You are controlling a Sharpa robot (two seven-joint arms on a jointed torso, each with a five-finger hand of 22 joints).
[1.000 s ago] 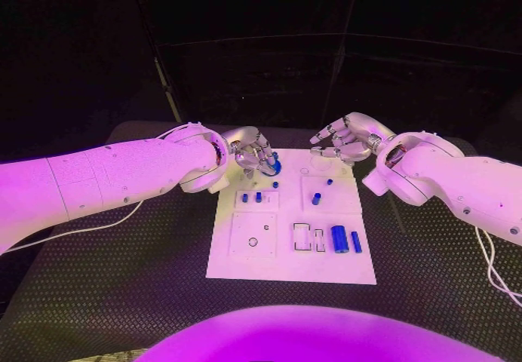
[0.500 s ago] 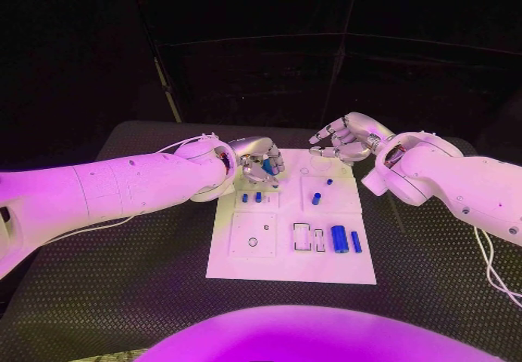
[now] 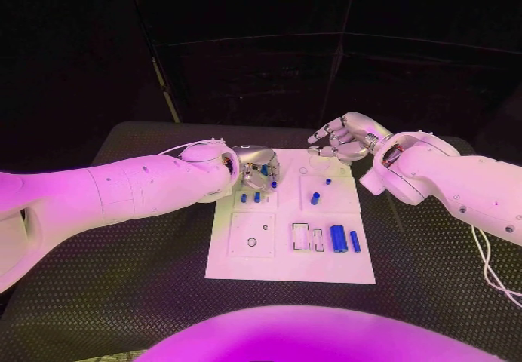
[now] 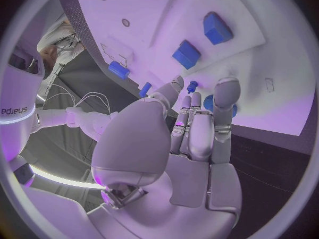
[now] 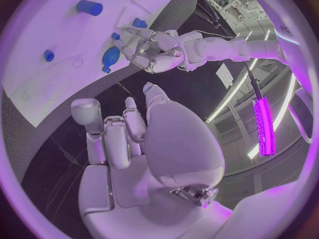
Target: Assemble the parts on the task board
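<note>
Task board (image 3: 253, 260): white plate at centre of the black tabletop (image 3: 120, 302), long axis running near to far.

Left hand (image 3: 256, 165): over the far left part of the board, fingers curled in together. A small blue part (image 3: 268, 171) sits among the fingertips in the head view; the left wrist view puts a round blue piece (image 4: 209, 102) right behind the fingers (image 4: 225, 98) and a small blue peg (image 4: 191, 85) just past them. Whether the hand actually pinches it — cannot tell, contact is hidden by the fingers.

Right hand (image 3: 344, 139): above the far right edge of the board, near its corner, fingers curled inward, nothing seen in them. The right wrist view shows the palm and fingers (image 5: 86, 114) free of any part, hanging over the board edge.

Parts on the board:
- two short blue pegs (image 3: 250, 197) standing side by side in the left recess, just near of the left hand
- one blue peg (image 3: 315, 198) right of centre, a smaller one (image 3: 327, 181) farther out
- large blue cylinder (image 3: 339, 238) lying near-right, with a thin blue bar (image 3: 356, 241) just to its right
- open rectangular slots (image 3: 302, 236) just left of the cylinder
- small round hole (image 3: 251, 242) in the near left panel
</note>
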